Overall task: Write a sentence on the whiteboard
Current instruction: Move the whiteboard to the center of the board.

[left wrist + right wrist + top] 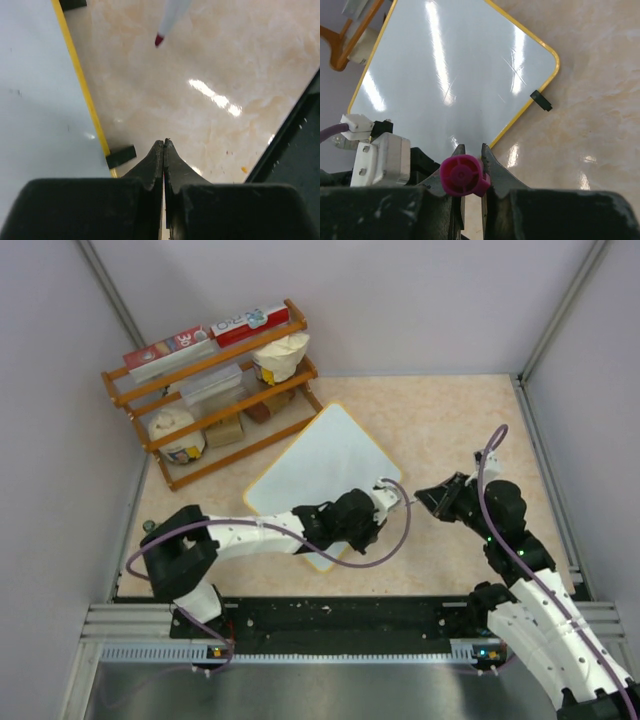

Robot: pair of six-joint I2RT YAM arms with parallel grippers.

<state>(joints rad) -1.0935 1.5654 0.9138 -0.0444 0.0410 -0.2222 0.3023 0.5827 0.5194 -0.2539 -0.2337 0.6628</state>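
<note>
The whiteboard (320, 465) lies turned like a diamond on the beige table, white with a thin yellow rim (82, 85). Its surface looks blank (450, 65). A black clip (120, 156) sits on its lower right edge, and another clip (540, 100) shows further along that edge. My left gripper (164, 142) hangs shut and empty just off that edge (380, 515). My right gripper (470, 149) is shut on a marker whose magenta end (462, 175) faces the camera. It hovers right of the board (430, 498). The marker's red tip (159, 39) points down over bare table.
A wooden rack (215, 390) with boxes and jars stands at the back left, close to the board's upper left edge. Grey walls enclose the table on three sides. A dark rail (300, 135) runs along the near edge.
</note>
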